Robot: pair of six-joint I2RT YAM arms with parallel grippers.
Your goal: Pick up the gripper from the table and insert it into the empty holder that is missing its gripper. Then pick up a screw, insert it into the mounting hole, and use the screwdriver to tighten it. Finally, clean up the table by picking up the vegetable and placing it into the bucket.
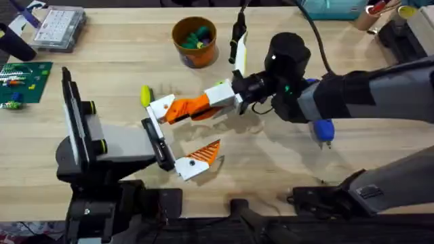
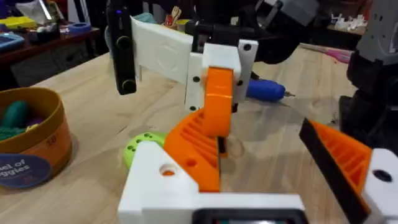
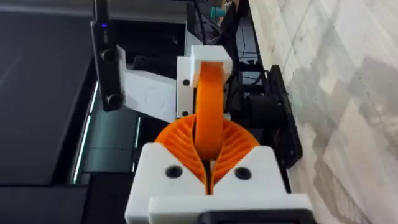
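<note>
Overhead, the right gripper [image 1: 211,102], jaws clamped on the gripper [image 1: 184,107], is pressing it at the holder [image 1: 161,108] above the table [image 1: 285,163]. Left jaws are standing apart. Misalignment could jam it. Its long axis is lying roughly level, base toward the holder.

Right arm [image 1: 366,95]: matte black and dark grey round links, with a small green light at the bulky wrist joint and a black cable rising behind. Right gripper [image 3: 208,168]: white angular brackets with round screw holes, orange ribbed pads. Left arm [image 1: 88,152]: black links, grey block, yellow-green knobs.
</note>
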